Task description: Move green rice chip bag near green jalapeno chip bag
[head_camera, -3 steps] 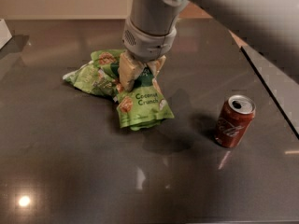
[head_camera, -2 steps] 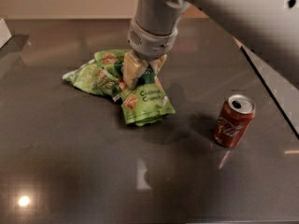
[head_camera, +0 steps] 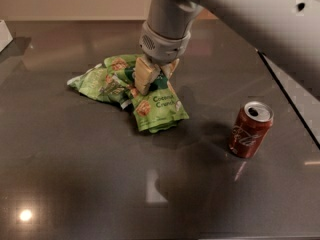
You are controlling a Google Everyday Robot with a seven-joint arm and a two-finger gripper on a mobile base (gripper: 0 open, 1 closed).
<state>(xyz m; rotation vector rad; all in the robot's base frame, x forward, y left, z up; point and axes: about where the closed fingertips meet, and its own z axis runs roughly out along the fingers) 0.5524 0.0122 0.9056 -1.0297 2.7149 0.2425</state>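
The green rice chip bag [head_camera: 159,109] is a bright green pouch with "Coconut Crunch" text, lying flat on the dark table [head_camera: 75,174]. Its upper left part overlaps the green jalapeno chip bag [head_camera: 97,82], a flatter crumpled green bag to its left. My gripper [head_camera: 157,74] hangs from the grey arm right over the top end of the rice chip bag. Its tan fingers [head_camera: 144,76] stand apart, open, with the bag's dark green top showing between them. The wrist hides the bags' far edge.
A red cola can [head_camera: 250,130] stands upright to the right of the bags. A pale strip along the table's right edge [head_camera: 295,99] runs diagonally. A white object [head_camera: 4,34] sits at the far left edge.
The arm has shifted slightly right. The rice chip bag has slid a little to the right and lies against the jalapeno bag.
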